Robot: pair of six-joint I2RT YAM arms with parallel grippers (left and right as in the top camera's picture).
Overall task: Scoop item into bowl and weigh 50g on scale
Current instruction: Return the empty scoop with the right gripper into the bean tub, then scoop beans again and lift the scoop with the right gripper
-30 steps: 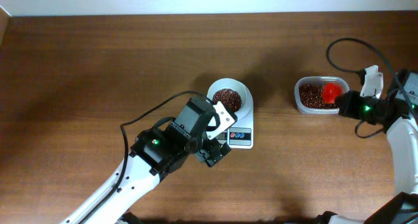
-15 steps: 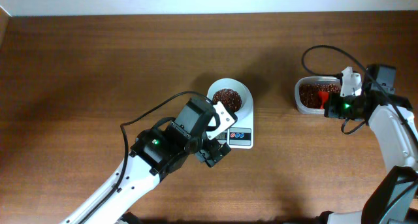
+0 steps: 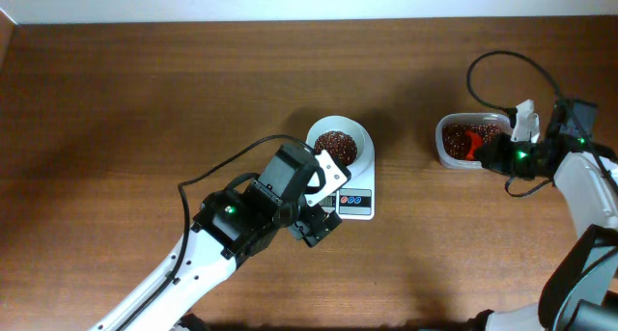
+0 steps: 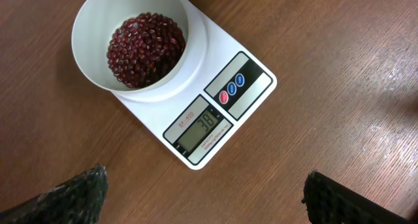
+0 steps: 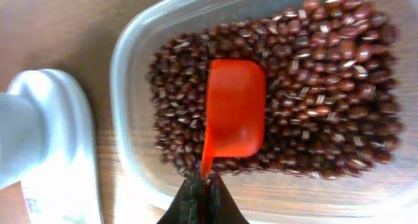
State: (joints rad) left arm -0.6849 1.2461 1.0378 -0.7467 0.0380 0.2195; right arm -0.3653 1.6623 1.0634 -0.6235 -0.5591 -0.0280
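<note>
A white bowl [image 3: 339, 144] partly filled with red-brown beans [image 4: 146, 48] stands on the white scale [image 3: 353, 202]; the bowl also shows in the left wrist view [image 4: 104, 21], and the scale's display [image 4: 199, 127] shows digits. My left gripper [image 3: 311, 218] is open and empty, just left of the scale's front; its two dark fingertips [image 4: 202, 198] are wide apart. My right gripper [image 5: 201, 199] is shut on the handle of an orange scoop [image 5: 234, 108]. The scoop lies tipped in the beans [image 5: 313, 74] of a clear plastic tub [image 3: 470, 142].
The clear tub [image 5: 140, 48] stands on the wooden table at the right, about a bowl's width right of the scale. A black cable [image 3: 502, 66] loops above the right arm. A white rounded object [image 5: 46, 132] fills the left of the right wrist view.
The right gripper has brought the scoop down into the tub's beans and shifted a little left. The left arm, bowl and scale have not moved.
</note>
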